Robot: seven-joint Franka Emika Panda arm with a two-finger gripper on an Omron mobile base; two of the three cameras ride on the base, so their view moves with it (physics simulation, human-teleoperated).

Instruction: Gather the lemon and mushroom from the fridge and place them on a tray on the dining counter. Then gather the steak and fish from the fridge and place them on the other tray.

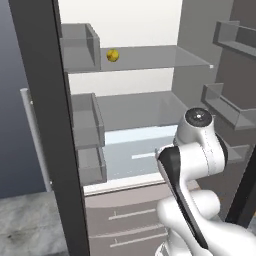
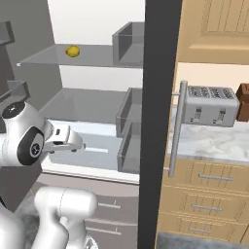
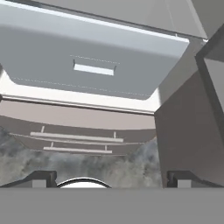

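Observation:
The fridge (image 1: 150, 57) stands open in front of me, its doors swung out to both sides. The lemon (image 1: 113, 55), a small yellow-green fruit, lies alone on the upper glass shelf (image 2: 72, 51), left of a grey door bin. My gripper (image 2: 78, 145) hangs well below it, level with the lowest shelf and just in front of the fridge opening. In the hand view the gripper (image 3: 111, 180) is open and holds nothing, looking at the pale lower shelf and the bottom drawers (image 3: 76, 138). The mushroom, steak, fish, both trays and the dining counter are out of view.
The dark door edge (image 2: 160, 97) and its bar handle (image 2: 177, 129) stand close on my right, and the other door edge (image 1: 47, 110) on my left. Grey door bins (image 1: 85, 120) line both doors. A toaster (image 2: 211, 104) sits on a marble counter (image 2: 209, 141) over wooden drawers.

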